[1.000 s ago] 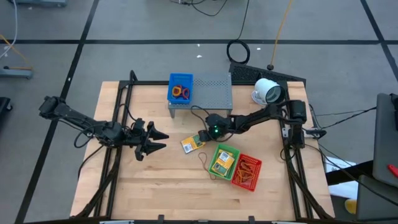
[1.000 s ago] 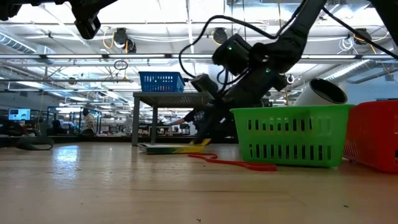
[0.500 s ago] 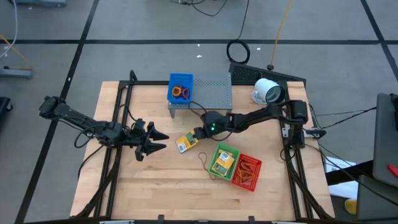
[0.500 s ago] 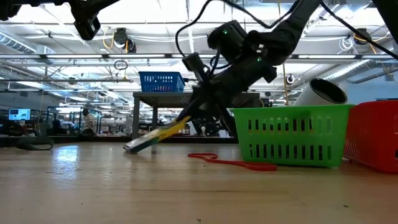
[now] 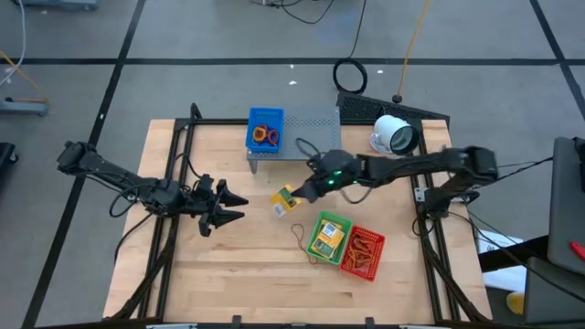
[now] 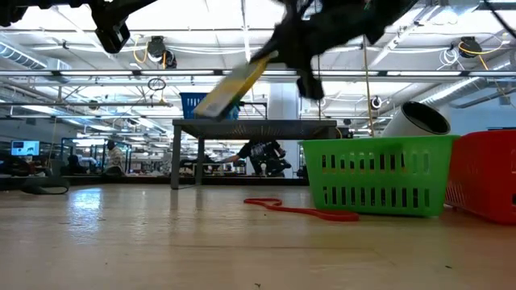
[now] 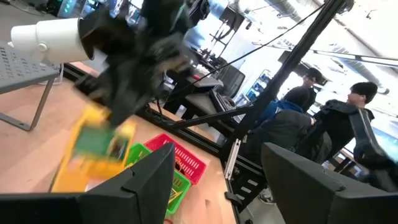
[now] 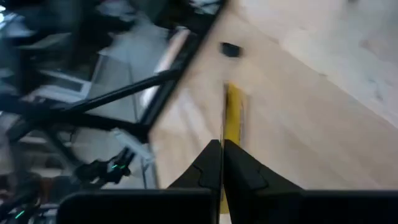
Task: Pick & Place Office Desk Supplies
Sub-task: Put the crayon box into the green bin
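A flat yellow packet with a green label [image 5: 285, 201] hangs in the air over the table's middle, also seen in the low view [image 6: 232, 83] and the left wrist view [image 7: 93, 152]. My right gripper [image 5: 304, 190] is shut on it. A second yellow packet lies in the green basket [image 5: 340, 222]. Orange rubber bands fill the red basket [image 5: 365, 254], and one band [image 6: 302, 211] lies on the table by the green basket. Coloured rings sit in the blue basket [image 5: 266, 130] on the grey shelf. My left gripper [image 5: 228, 206] waits open at the table's left. My right gripper pinches the packet's end [image 8: 232, 127] between its two fingers [image 8: 208, 165], which meet on the packet's flat faces. The fingers come from the table's right, slanting down. The packet is lifted clear and tilted, its free end [image 6: 200, 106] lower and pointing toward the table's left.
The grey perforated shelf [image 5: 315, 132] stands at the far middle with the blue basket on its left end. A white round camera-like device [image 5: 393, 135] sits at the far right. People stand in the room beyond [image 7: 336, 124]. Bare wood lies along the near edge [image 5: 256, 283].
My right gripper has risen with the packet. The packet lay flat on the table, then tipped up with its left end on the wood, and now hangs clear at about the shelf top's height.
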Controlling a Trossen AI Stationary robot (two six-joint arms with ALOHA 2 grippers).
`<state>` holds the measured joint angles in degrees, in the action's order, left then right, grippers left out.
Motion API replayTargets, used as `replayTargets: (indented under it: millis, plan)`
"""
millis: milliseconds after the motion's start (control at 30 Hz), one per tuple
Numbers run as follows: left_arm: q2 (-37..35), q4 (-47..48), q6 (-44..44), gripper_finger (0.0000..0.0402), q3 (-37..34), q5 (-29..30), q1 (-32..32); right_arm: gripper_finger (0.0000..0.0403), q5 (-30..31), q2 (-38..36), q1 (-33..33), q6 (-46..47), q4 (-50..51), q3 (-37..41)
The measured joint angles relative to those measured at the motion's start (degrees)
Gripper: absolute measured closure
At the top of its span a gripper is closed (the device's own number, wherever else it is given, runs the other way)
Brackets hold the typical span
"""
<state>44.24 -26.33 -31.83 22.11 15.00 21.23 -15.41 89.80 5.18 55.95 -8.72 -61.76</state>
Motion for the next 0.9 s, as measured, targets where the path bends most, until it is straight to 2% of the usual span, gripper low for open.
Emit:
replayTargets:
  millis: [167,467,633,900]
  plan:
    - [-0.01,-0.5,-0.29,0.0151,0.0,0.02,0.0,0.0403,0.34,-9.65,-0.45,-2.7,7.35,0.0]
    - [0.01,-3.35,-1.11,0.0151,0.0,0.5,-0.26,0.0403,-1.36,-22.18,-0.65,-1.82,16.5,0.0]
    - [0.0,-4.66,-0.48,0.0151,0.0,0.52,-1.83,0.0403,0.36,-28.03,-2.1,-0.75,19.2,0.0]
    - [0.01,-4.28,-0.47,0.0151,0.0,0.52,-4.73,0.0403,-1.06,-34.47,-5.38,1.68,25.95,0.01]
